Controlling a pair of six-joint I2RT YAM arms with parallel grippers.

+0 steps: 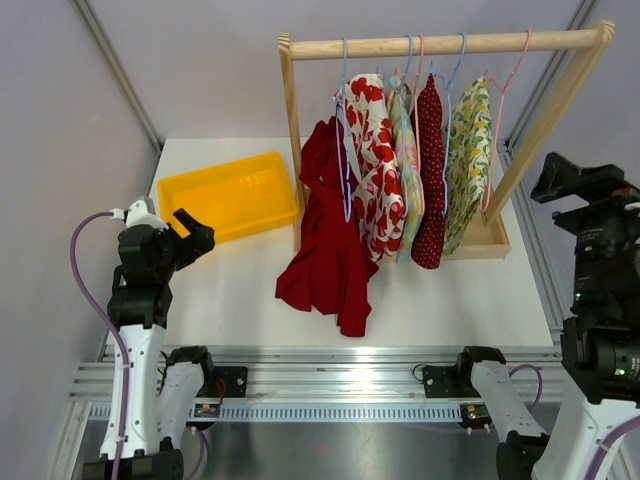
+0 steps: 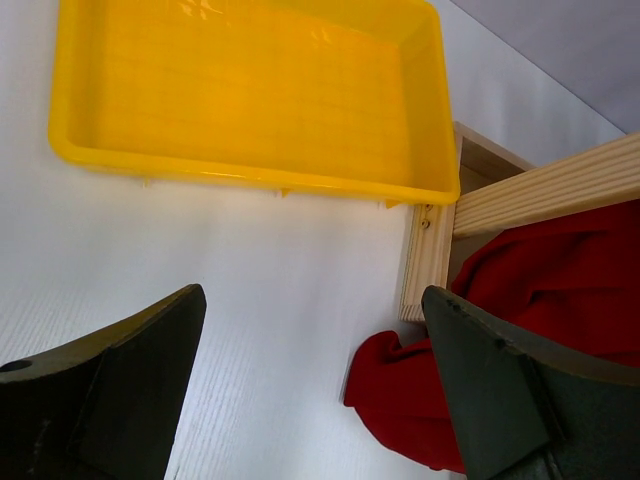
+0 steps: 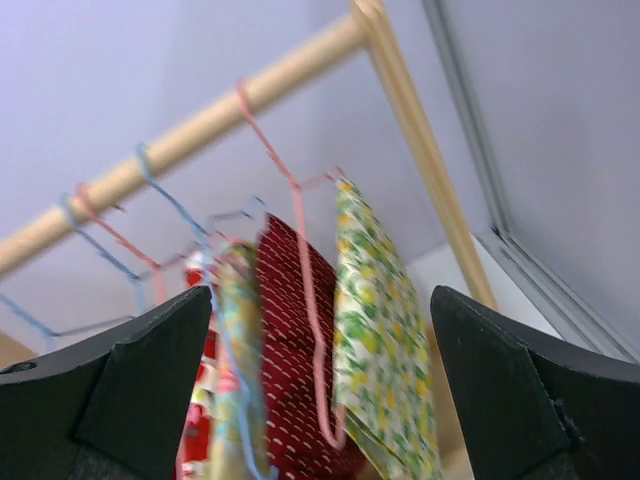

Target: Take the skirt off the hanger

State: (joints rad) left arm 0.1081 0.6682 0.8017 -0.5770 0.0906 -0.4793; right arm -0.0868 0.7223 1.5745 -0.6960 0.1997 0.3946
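A plain red skirt (image 1: 327, 235) hangs off a purple hanger (image 1: 343, 165) at the left end of the wooden rack's rail (image 1: 440, 44); its hem lies on the white table. It shows in the left wrist view (image 2: 520, 330) beside the rack's post. Several patterned skirts hang to its right: red-flowered white (image 1: 374, 165), pastel (image 1: 408, 160), dark red dotted (image 1: 431, 170), and green-yellow (image 1: 466, 160). My left gripper (image 1: 198, 236) is open and empty above the table, left of the skirt. My right gripper (image 1: 556, 176) is open and empty, raised right of the rack, facing the green-yellow skirt (image 3: 380, 330).
A yellow tray (image 1: 228, 193) sits empty at the back left of the table; it also shows in the left wrist view (image 2: 250, 90). The rack's wooden base (image 1: 485, 240) and slanted right post (image 1: 545, 115) stand at the back right. Grey walls surround the table.
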